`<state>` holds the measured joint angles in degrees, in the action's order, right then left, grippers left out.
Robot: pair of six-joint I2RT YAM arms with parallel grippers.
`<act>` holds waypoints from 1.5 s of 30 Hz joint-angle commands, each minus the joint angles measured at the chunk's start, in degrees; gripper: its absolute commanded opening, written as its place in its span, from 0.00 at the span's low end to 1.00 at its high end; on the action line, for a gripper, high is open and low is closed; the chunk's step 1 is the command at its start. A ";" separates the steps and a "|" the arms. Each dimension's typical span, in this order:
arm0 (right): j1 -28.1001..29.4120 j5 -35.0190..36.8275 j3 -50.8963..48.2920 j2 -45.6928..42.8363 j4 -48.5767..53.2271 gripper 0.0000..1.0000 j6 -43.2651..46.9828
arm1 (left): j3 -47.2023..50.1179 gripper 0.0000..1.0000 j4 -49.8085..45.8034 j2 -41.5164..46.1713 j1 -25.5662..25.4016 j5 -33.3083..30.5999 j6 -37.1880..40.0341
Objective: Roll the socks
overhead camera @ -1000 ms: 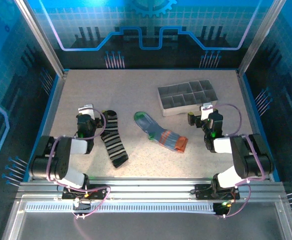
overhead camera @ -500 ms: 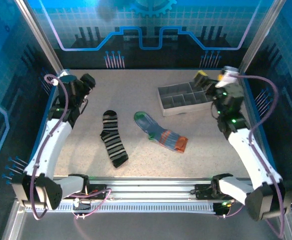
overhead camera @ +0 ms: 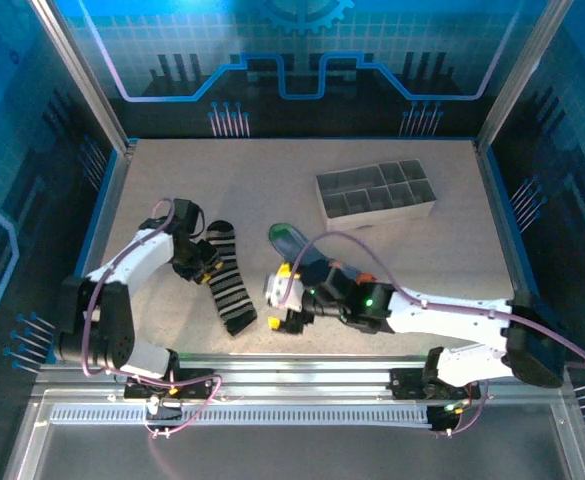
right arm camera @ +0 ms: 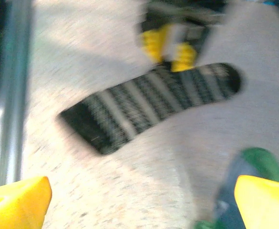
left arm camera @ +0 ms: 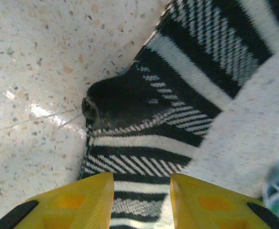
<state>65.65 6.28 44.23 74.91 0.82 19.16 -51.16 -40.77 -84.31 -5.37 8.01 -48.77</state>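
The black sock with white stripes (overhead camera: pixel 232 290) lies flat at the left of the table. My left gripper (overhead camera: pixel 205 268) sits low at its left edge near the heel. In the left wrist view the sock (left arm camera: pixel 187 81) spreads under the open left gripper (left arm camera: pixel 141 202), whose yellow fingertips (left arm camera: pixel 82 198) hover just over the fabric. The blue-grey sock shows its green toe (overhead camera: pixel 285 237); the right arm lies over the rest of it. My right gripper (overhead camera: pixel 276 296) stands open between the two socks. In the blurred right wrist view it (right arm camera: pixel 141 205) gapes wide over bare table, facing the black sock (right arm camera: pixel 149 105), with the green toe (right arm camera: pixel 253 164) at the right.
A grey divided tray (overhead camera: pixel 377 190) stands at the back right. The right arm stretches low across the front middle of the table. Blue walls and metal posts enclose the table, and a rail runs along the front edge.
Both arms came forward from the back. The left gripper dropped to the black sock's left edge. The right arm swung left across the blue-grey sock.
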 commanded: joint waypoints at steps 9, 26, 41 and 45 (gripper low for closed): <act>1.59 -2.37 2.93 18.30 -10.43 0.92 19.12 | -2.52 0.32 6.58 -14.77 -13.75 -0.81 6.16; -0.19 -4.83 8.51 27.02 -6.61 0.34 19.01 | -8.14 0.34 1.91 -6.48 -16.42 -3.43 5.05; -4.17 -13.97 16.22 27.96 2.83 0.00 6.86 | -0.54 0.34 -4.55 12.98 -6.15 -0.05 2.17; -6.71 -20.76 19.34 29.47 6.47 0.00 2.72 | 1.76 0.34 -6.21 17.08 -3.55 1.77 1.77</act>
<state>60.42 -7.29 60.84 102.67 2.85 27.05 -51.09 -43.33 -69.38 -10.00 7.07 -45.80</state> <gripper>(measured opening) 0.058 0.337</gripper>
